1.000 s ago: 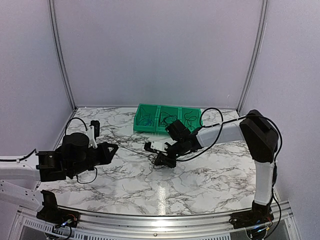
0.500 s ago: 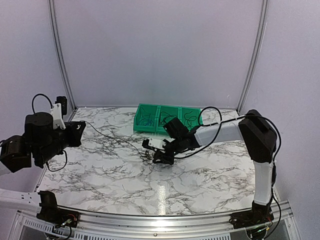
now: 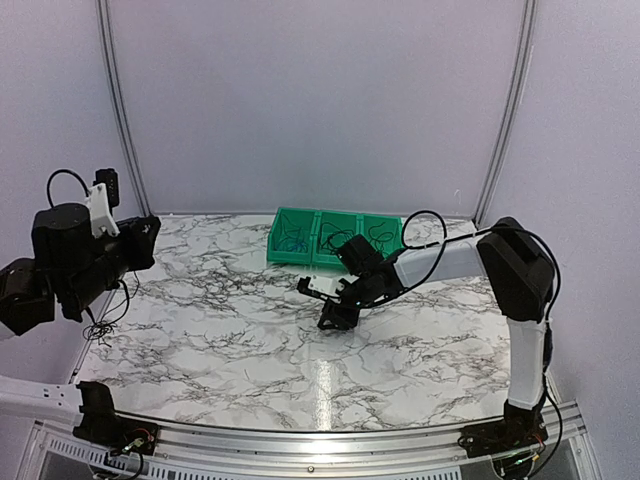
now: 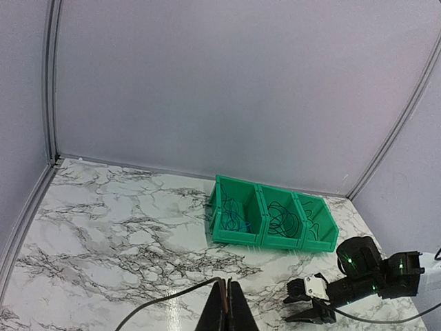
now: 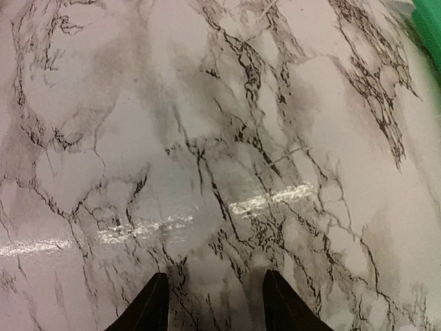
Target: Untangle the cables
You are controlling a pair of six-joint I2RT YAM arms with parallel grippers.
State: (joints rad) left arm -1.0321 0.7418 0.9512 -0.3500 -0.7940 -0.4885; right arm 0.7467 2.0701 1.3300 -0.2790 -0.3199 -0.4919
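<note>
Marble tabletop (image 5: 207,138); black cable (image 4: 204,283) pinched between left fingers (image 4: 219,309); right fingers (image 5: 148,307) apart.

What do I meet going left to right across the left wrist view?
cable → left gripper → right gripper. The green bins span both grippers, so they are left out.

Left wrist is cutting the left gripper (image 4: 224,303) off at the bottom edge, and the cable (image 4: 165,300) pinched in it is running out of frame bottom left. Right wrist is showing me only the right gripper (image 5: 215,274) tips plus a corner sliver of the green bins (image 5: 431,21). From above I'm finding the wires (image 3: 292,240) in those bins too small to separate.
</note>
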